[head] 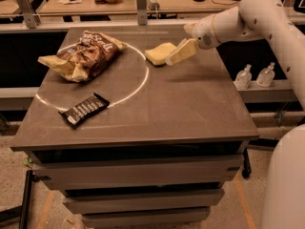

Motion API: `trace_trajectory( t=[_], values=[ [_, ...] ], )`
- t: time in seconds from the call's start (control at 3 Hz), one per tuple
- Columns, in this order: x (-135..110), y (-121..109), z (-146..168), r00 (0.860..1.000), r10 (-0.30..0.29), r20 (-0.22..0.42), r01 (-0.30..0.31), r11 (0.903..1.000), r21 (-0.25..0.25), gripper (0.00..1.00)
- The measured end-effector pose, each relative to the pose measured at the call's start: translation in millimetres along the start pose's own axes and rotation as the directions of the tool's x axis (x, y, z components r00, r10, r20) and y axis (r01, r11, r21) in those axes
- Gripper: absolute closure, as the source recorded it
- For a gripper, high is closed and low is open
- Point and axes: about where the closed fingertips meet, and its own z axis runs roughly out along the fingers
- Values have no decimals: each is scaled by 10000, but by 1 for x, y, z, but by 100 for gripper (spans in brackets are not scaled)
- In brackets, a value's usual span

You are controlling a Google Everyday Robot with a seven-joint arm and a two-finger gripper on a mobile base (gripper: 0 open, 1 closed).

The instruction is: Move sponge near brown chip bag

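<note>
**Sponge at the far edge, gripper at its right end**

Camera view: The dark table [190, 113] has a broad bare stretch across its right half and front, out to the near and right edges. A white ring [144, 80] is drawn on its left half. The brown chip bag [85, 56] lies at the far left inside the ring, one tan end pointing toward the left edge. A black candy bar [86, 109] lies across the ring's near arc, close to the front left corner. The sponge [159, 53] rests flat near the far edge, just outside the ring on its right, with a bare gap between it and the bag. Two small bottles [243, 76] stand on a lower ledge beyond the right edge.

The white arm [248, 18] reaches in from the upper right, its forearm slanting down and leftward. The gripper [174, 56] sits at the sponge's right end, touching it; whether it holds the sponge cannot be told.
</note>
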Motion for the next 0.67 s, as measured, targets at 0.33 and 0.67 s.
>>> trace_trajectory(
  t=[0.33,0.67],
  values=[
    [4,-9,7,9984,-149,-550,152,9999,51,0],
    [13,-13,17,9951,256,-953,-291,9989,-357,0]
  ],
)
